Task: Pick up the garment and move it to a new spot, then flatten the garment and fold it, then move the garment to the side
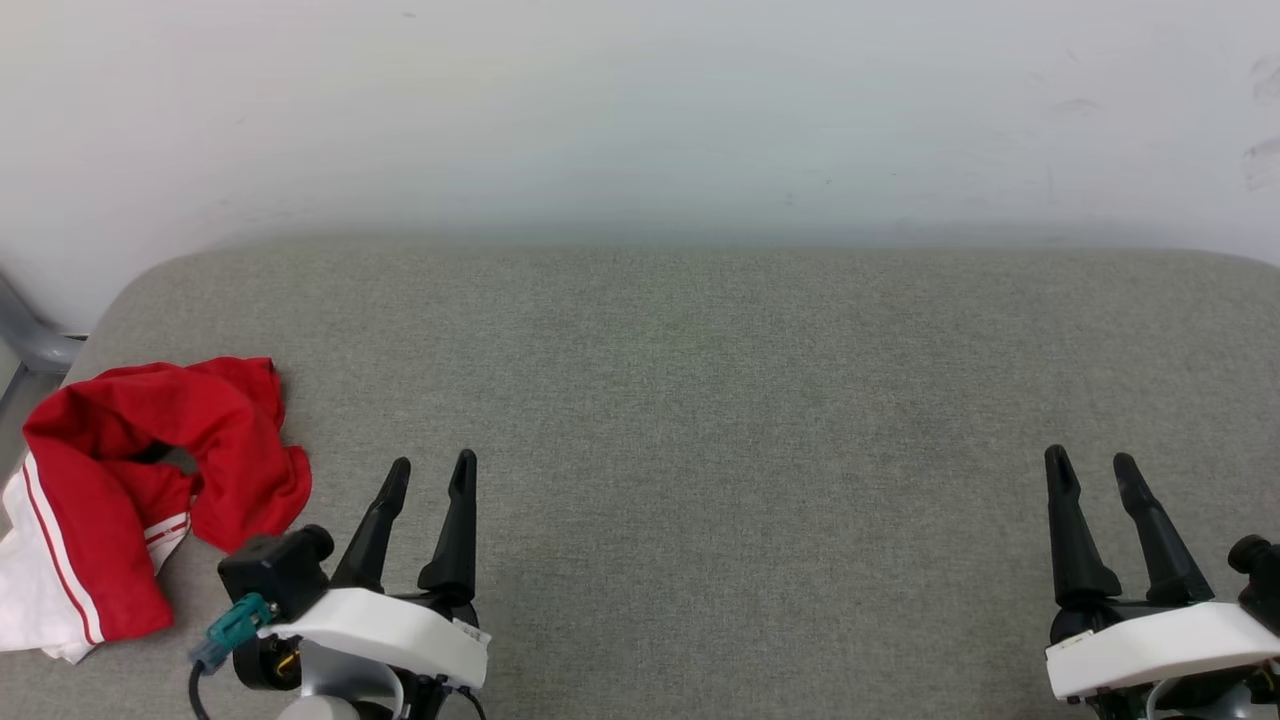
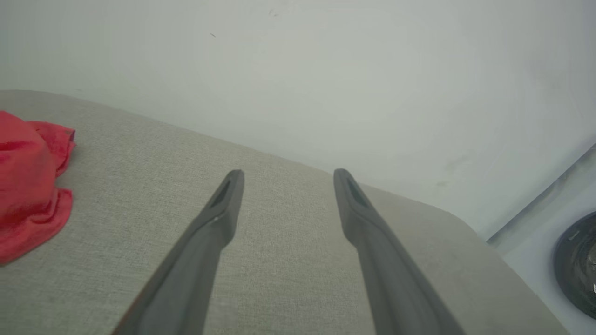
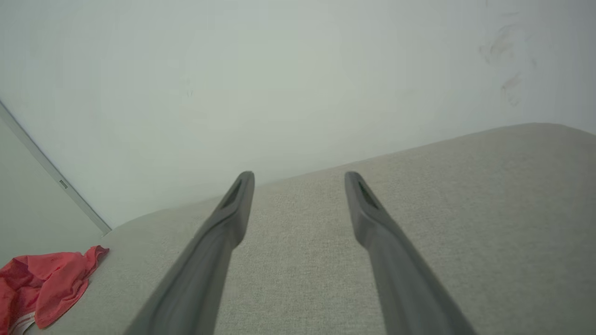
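Left claw point(image 1: 432, 460) and right claw point(image 1: 1090, 455) both stand spread and empty above the grey cushion point(image 1: 700, 400). The red shirt point(image 1: 150, 480) lies crumpled at the cushion's left edge, near the left claw. Step 1, the pickup, seems unstarted; next, reach left and pinch cloth.

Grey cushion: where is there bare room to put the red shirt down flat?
The wide middle of the grey cushion, between the left claw and the right claw and back to the white wall, is bare. The crowded spot is the left edge, where the red shirt lies crumpled beside the open left claw.
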